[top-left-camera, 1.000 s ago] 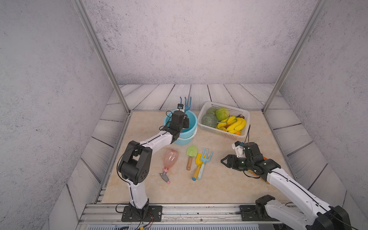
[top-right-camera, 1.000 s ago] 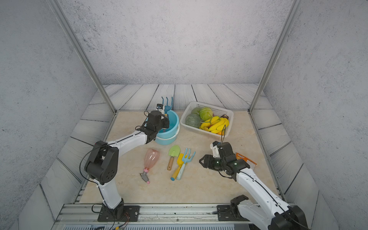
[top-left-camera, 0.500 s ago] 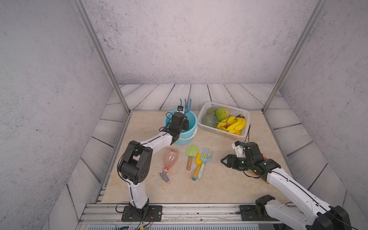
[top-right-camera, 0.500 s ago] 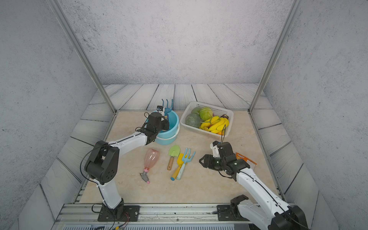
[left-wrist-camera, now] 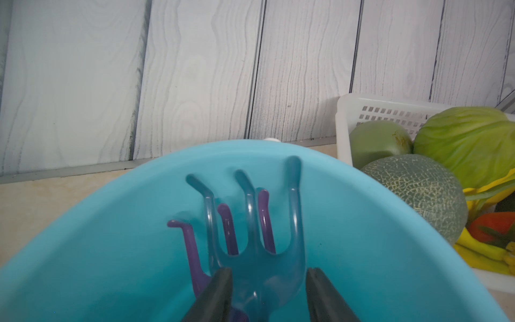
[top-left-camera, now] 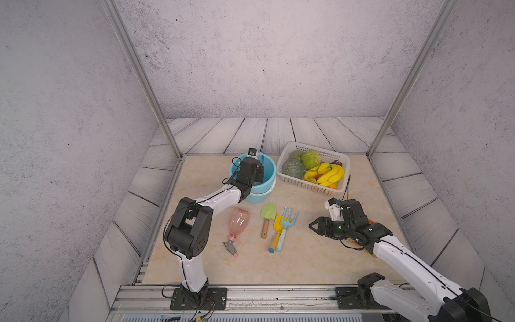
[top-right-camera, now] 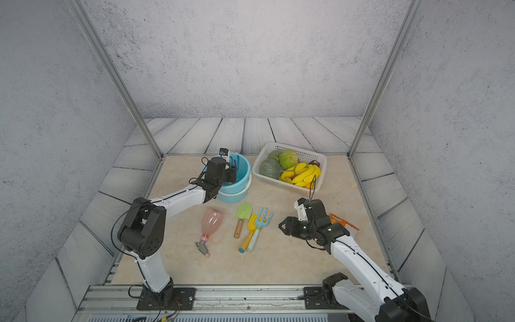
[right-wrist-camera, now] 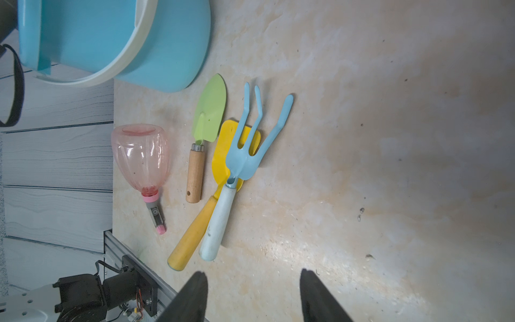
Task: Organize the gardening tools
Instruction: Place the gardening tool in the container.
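Note:
My left gripper [left-wrist-camera: 269, 271] reaches into the light-blue bucket [top-left-camera: 269, 167] and stands open. A translucent blue rake [left-wrist-camera: 256, 259] stands between its parted fingers, tines up against the bucket wall. A purple rake [left-wrist-camera: 192, 248] leans behind it. On the table lie a pink spray bottle [top-left-camera: 238, 221], a green trowel [top-left-camera: 268, 213], a yellow trowel [top-left-camera: 277, 223] and a light-blue fork [top-left-camera: 288, 220] across the yellow one. My right gripper [top-left-camera: 313, 225] hovers open and empty to the right of these tools, its jaws facing them.
A white basket [top-left-camera: 315, 146] of fruit and vegetables stands right of the bucket at the back. An orange packet [top-right-camera: 342, 223] lies on the table under my right arm. Metal frame posts rise at both back corners.
My left gripper has released the blue rake into the bucket, and its jaws have parted from shut to open. The right arm has not moved.

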### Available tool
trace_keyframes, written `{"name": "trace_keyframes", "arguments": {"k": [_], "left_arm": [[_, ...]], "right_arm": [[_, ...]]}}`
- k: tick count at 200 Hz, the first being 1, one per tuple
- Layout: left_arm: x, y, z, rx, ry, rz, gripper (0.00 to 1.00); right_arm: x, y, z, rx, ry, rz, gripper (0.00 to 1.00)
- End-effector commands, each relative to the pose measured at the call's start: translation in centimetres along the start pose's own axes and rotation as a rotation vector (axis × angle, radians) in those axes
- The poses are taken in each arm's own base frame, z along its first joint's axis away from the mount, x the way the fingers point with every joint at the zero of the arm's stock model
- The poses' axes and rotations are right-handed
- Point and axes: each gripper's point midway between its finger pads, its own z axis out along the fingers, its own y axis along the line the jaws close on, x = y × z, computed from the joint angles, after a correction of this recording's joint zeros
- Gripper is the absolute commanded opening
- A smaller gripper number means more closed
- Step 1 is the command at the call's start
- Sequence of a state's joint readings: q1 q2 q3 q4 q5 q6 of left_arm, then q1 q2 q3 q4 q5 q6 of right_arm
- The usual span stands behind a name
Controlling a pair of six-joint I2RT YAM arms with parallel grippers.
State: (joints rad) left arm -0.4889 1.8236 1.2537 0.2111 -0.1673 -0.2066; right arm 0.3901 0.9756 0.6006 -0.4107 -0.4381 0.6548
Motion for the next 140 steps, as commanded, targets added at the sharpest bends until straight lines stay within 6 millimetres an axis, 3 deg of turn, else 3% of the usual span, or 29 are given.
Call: {"name": "trace_keyframes", "arguments": {"k": [1, 52, 78, 104, 140], "left_arm": [[-2.4, 0.5, -2.1, -0.011, -0.023, 0.001, 0.54], [-4.5, 0.7, -7.9, 0.021, 0.013, -0.097, 0.66], [-4.0, -0.1, -10.8, 0.085, 0.086, -0.141, 0.69], [-2.0, -1.4, -13.4, 0.171, 0.166, -0.207, 0.70], [2.7, -4.0, -16.4, 0.264, 0.311, -0.210, 0.73]], "right_arm": [[0.2, 0.4, -0.4, -0.017, -0.009, -0.003, 0.58], [0.1, 0.9, -1.0, -0.023, -0.012, -0.004, 0.61], [-0.1, 0.8, -1.7, 0.007, -0.015, -0.005, 0.63], [-0.1, 0.9, -2.1, 0.019, -0.014, 0.003, 0.63], [0.2, 0.4, -2.6, 0.047, -0.019, 0.017, 0.65]]}}
